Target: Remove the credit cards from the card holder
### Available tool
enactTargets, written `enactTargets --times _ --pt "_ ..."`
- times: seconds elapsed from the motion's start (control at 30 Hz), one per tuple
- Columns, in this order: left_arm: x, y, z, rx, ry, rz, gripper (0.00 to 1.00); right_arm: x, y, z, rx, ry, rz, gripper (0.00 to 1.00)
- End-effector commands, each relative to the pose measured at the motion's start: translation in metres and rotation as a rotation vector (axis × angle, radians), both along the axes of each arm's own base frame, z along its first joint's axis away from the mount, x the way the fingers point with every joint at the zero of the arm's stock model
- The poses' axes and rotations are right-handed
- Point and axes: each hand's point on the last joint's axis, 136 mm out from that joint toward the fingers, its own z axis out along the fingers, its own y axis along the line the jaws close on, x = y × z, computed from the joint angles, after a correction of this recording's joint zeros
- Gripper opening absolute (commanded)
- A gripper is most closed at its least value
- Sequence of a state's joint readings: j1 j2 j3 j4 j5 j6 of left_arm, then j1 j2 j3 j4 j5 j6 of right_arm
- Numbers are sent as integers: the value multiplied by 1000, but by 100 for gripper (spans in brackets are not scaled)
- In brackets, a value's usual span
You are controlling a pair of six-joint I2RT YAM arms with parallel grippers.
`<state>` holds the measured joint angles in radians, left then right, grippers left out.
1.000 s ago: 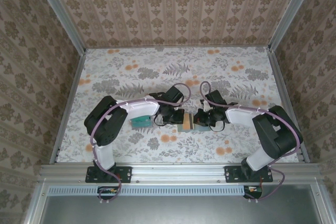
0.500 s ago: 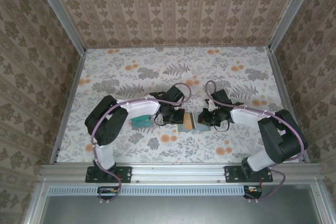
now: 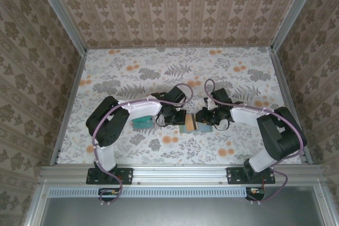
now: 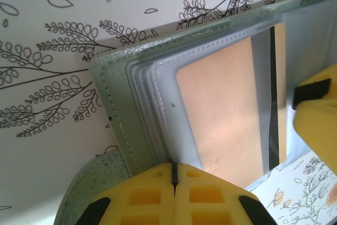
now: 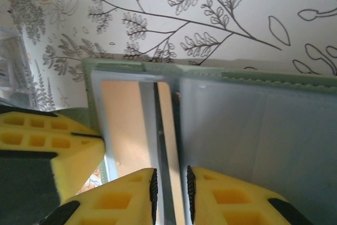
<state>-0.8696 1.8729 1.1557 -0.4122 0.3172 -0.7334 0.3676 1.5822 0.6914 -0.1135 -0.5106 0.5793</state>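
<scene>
Left tool point(image 3: 176, 116) and right tool point(image 3: 204, 118) meet over the middle of the pale floral-printed counter point(image 3: 132, 72), the biggest thing here, boxed in by brown patterned walls point(image 3: 175, 9). On the counter, a little toward 6 o'clock from centre, lies the dull grey-green bifold card holder point(image 3: 184, 127), opened flat so that its clear plastic sleeves point(image 5: 253, 146) face up. At the holder's 9 o'clock the left tool has its yellow pads pressed together with no gap at the seam, set on the holder's edge. I judge it is there to anchor the holder against sliding, though I cannot tell whether it pinches a sleeve leaf or merely presses down. At 3 o'clock the right tool's pads stand a narrow gap apart, clamped on nothing, lined up over the end of a beige plastic credit card point(image 4: 226, 109) that sits inside the top sleeve. That position suits drawing the card out toward 3 o'clock. Beyond the left tool, at 9 o'clock of the holder, a small teal and clear plastic box rests on the counter. Smallest is the black magnetic stripe point(image 4: 273, 104) near the beige card's edge. No brand, number or lettering is legible on card or holder.
</scene>
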Motion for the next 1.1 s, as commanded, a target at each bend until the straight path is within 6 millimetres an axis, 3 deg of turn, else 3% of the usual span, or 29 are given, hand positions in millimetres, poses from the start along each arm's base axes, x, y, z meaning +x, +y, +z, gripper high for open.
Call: enactTargets --times 0.0,0.3,0.57,0.83,1.07 --pt "-6 13 -17 82 39 3 0 2 10 2 31 -6 40 26" --pt "-6 11 -18 80 42 1 0 -3 16 -1 50 7 53 21" --pt "-8 14 -20 89 43 6 0 -13 5 -11 0 38 29 0" --pt "-9 22 -22 104 43 16 0 -20 -16 -10 -22 35 -29 0" --pt "-9 22 -20 98 38 16 0 -22 -30 2 -29 -2 -66 0"
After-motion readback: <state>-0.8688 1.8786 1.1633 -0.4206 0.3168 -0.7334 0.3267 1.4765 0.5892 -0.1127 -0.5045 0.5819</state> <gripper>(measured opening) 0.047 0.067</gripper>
